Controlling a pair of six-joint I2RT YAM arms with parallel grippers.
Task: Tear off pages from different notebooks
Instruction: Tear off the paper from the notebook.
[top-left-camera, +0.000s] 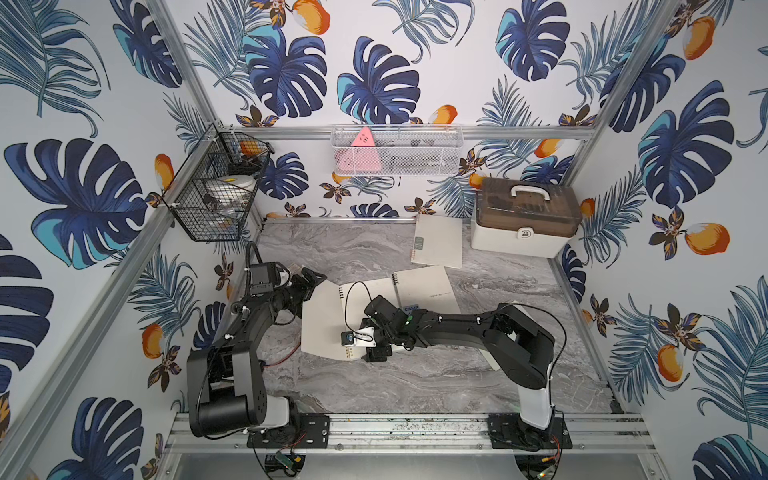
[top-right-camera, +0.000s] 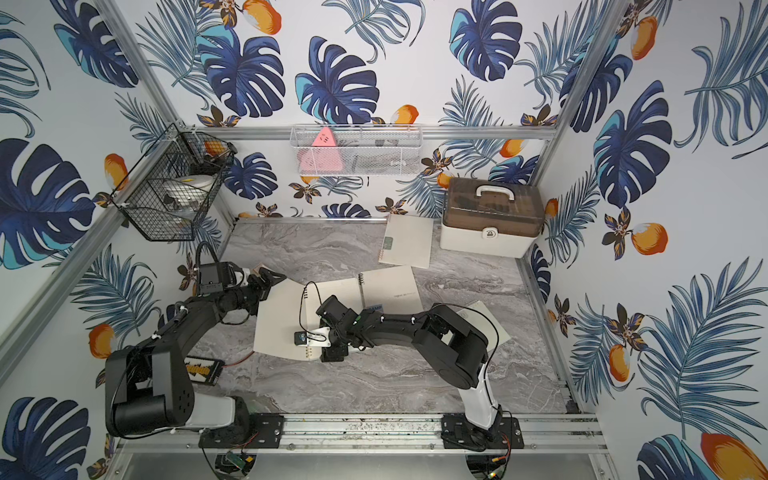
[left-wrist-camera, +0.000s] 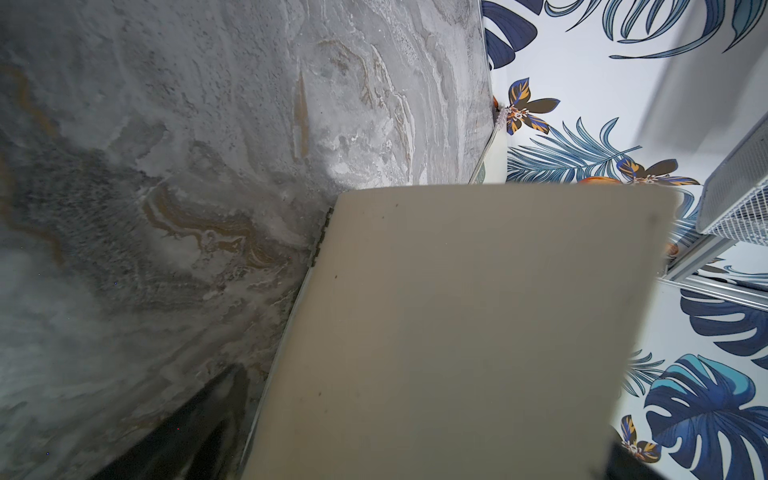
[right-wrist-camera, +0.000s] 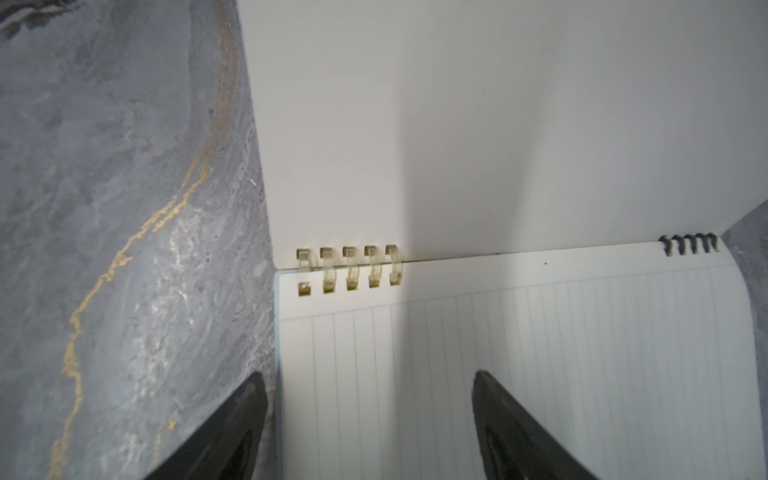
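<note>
R gripper (right-wrist-camera: 368, 386) poised jaws-apart astride open notebook's (top-left-camera: 322, 328) side edge, nothing gripped; L gripper (top-left-camera: 311, 277) agape too, at that notebook's lifted cover (left-wrist-camera: 478, 332); lined page (right-wrist-camera: 540, 353) bound on its rings (right-wrist-camera: 351, 268); lining-up step, by the look; next prob. pinch pg edge, pull clear of rings.

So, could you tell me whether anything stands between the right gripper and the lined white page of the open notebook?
Nothing visible does. In the right wrist view the open right gripper straddles the edge of the lined white page, one finger over the paper, one over the grey marbled tabletop; only bare paper lies ahead.
</note>
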